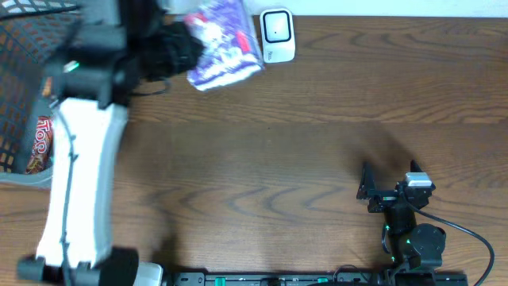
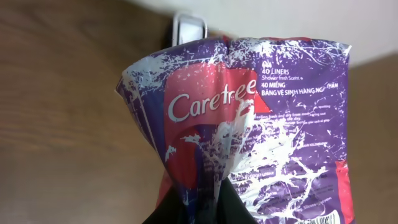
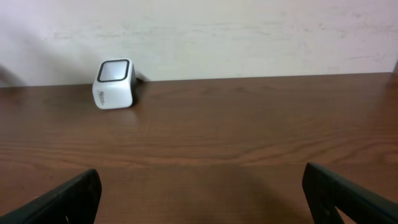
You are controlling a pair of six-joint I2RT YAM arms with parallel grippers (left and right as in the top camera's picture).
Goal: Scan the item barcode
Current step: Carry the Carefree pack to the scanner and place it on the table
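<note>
A purple and red Carefree liner pack point(image 1: 225, 44) is the item; it hangs above the table's far edge, just left of the white scanner point(image 1: 278, 36). My left gripper point(image 1: 184, 49) is shut on the pack's crumpled end. In the left wrist view the pack point(image 2: 261, 124) fills the frame, its barcode point(image 2: 328, 219) just showing at the bottom right, and the scanner's point(image 2: 190, 27) top peeks out behind it. My right gripper point(image 1: 386, 191) rests open near the front right, nothing between its fingers. The right wrist view shows the scanner point(image 3: 114, 84) far off at the wall.
A dark mesh basket point(image 1: 24, 87) stands at the left edge with a snack packet point(image 1: 40, 144) inside. The left arm point(image 1: 83, 183) stretches from the front left toward the back. A cable point(image 1: 468, 234) trails from the right arm.
</note>
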